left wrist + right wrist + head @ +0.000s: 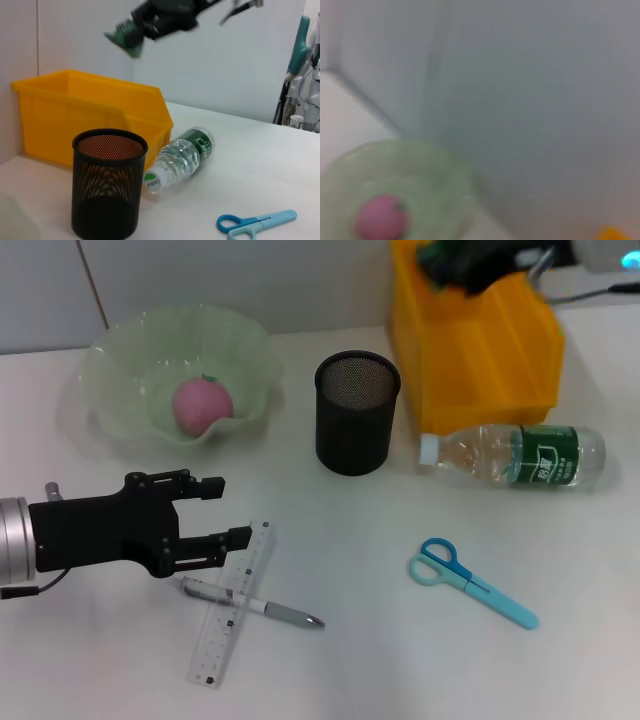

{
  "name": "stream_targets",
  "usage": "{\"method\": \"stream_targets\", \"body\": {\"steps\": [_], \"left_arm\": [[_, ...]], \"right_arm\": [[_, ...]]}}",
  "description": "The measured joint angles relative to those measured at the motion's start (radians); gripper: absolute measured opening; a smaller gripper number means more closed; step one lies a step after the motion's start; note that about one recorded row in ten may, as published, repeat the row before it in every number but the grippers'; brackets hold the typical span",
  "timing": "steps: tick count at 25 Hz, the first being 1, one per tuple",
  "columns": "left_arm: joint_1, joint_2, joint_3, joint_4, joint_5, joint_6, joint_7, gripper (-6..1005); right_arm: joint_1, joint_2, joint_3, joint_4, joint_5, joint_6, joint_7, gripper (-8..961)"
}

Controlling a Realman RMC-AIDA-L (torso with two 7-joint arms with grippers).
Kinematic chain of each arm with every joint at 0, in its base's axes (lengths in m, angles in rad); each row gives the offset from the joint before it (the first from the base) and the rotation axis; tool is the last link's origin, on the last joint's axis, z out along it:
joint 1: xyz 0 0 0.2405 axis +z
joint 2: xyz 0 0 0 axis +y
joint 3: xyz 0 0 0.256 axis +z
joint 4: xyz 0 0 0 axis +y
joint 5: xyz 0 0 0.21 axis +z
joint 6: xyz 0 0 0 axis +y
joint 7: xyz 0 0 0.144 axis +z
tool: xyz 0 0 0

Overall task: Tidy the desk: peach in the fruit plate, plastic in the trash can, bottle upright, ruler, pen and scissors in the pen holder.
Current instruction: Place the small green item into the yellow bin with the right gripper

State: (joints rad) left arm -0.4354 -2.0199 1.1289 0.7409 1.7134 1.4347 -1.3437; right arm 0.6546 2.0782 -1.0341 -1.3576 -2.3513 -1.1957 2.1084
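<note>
Head camera is looking down on the whole desk (400,660) from above. Left wrist camera is sitting low, facing across it, sharing the mesh cup (357,412) (109,185), bottle (515,455) (181,157) and scissors (470,582) (255,223). Right wrist camera is looking down from higher up at the green plate (440,190) (180,375).

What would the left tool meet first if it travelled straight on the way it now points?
Judging by the head view, the left tool points across the desk toward the bottle; it probably meets that first, though height is unclear.

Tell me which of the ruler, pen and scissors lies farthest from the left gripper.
The blue scissors, alone toward the right; ruler and pen lie crossed beside the left gripper.
</note>
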Motion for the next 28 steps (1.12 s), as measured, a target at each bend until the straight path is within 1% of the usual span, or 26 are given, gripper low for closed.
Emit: {"method": "stream_targets", "body": {"steps": [1,2,3,4,5,6,8,10,11,12,14,16,19,25,28], "left_arm": [[0.000,0.000,0.000,0.000,0.000,0.000,0.000,726],[-0.001,-0.001,0.000,0.000,0.000,0.001,-0.001,726],[-0.002,-0.001,0.000,0.001,0.000,0.001,-0.002,726],[-0.003,-0.001,0.000,0.003,0.000,0.001,-0.003,726],[-0.003,-0.002,0.000,0.005,0.000,0.002,-0.003,726],[-0.003,-0.002,0.000,0.007,0.000,0.002,-0.004,726],[-0.004,-0.002,0.000,0.010,0.000,0.002,-0.004,726],[-0.004,-0.002,0.000,0.010,0.000,0.003,-0.004,726],[-0.006,-0.004,0.000,0.010,0.000,0.003,-0.005,726],[-0.006,-0.004,0.000,0.010,0.000,0.003,-0.005,726],[-0.007,-0.006,0.000,0.010,0.000,0.003,-0.005,726],[-0.009,-0.007,0.000,0.010,0.000,0.002,-0.005,726],[-0.009,-0.007,0.000,0.010,0.000,0.002,-0.005,726],[-0.009,-0.007,0.000,0.009,0.000,0.003,-0.005,726],[-0.009,-0.006,0.000,0.009,0.000,0.003,-0.005,726]], "right_arm": [[-0.006,0.000,0.022,0.005,-0.034,0.066,0.028,266],[-0.006,0.000,0.022,0.005,-0.034,0.066,0.028,262],[-0.005,-0.001,0.032,0.030,-0.087,0.124,0.052,258],[-0.005,-0.001,0.032,0.030,-0.087,0.124,0.052,253],[-0.002,-0.001,0.033,0.048,-0.113,0.148,0.061,249],[0.010,-0.001,0.034,0.098,-0.166,0.192,0.078,245],[0.018,-0.002,0.034,0.124,-0.190,0.208,0.088,198],[0.037,-0.004,0.034,0.175,-0.231,0.227,0.110,186],[0.058,-0.008,0.035,0.235,-0.261,0.245,0.127,181],[0.058,-0.008,0.035,0.235,-0.261,0.245,0.127,175],[0.071,-0.011,0.035,0.282,-0.267,0.271,0.130,163],[0.085,-0.013,0.035,0.346,-0.264,0.309,0.129,181],[0.095,-0.014,0.035,0.376,-0.263,0.327,0.131,209],[0.096,-0.012,0.040,0.380,-0.261,0.333,0.134,440],[0.096,-0.011,0.043,0.380,-0.260,0.333,0.134,496]]}}
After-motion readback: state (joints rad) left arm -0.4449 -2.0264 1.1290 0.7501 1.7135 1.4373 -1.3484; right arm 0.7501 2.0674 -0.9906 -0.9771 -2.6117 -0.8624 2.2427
